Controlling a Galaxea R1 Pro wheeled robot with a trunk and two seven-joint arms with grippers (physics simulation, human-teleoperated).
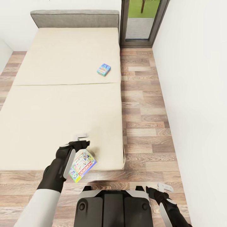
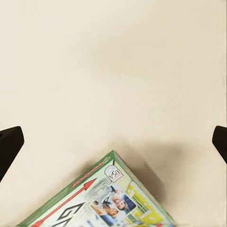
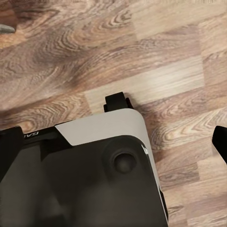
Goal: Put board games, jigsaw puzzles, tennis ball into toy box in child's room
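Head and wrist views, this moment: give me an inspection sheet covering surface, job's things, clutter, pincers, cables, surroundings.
Surface: bed with plain cream cover, grey headboard at the far end.
Job's things: green-edged board game near the bed's near edge, tilted, beside the left pincer; small blue board game lying flat further up the bed, near its right edge.
Clutter: nothing seen.
Pincers: left pincer over the bed, fingers spread wide in the left wrist view, green-edged game partly between them; right pincer low beside the robot base, open, holding nothing.
Cables: nothing seen.
Surroundings: wood-plank floor, white wall on the right, grey-framed window beyond the bed.
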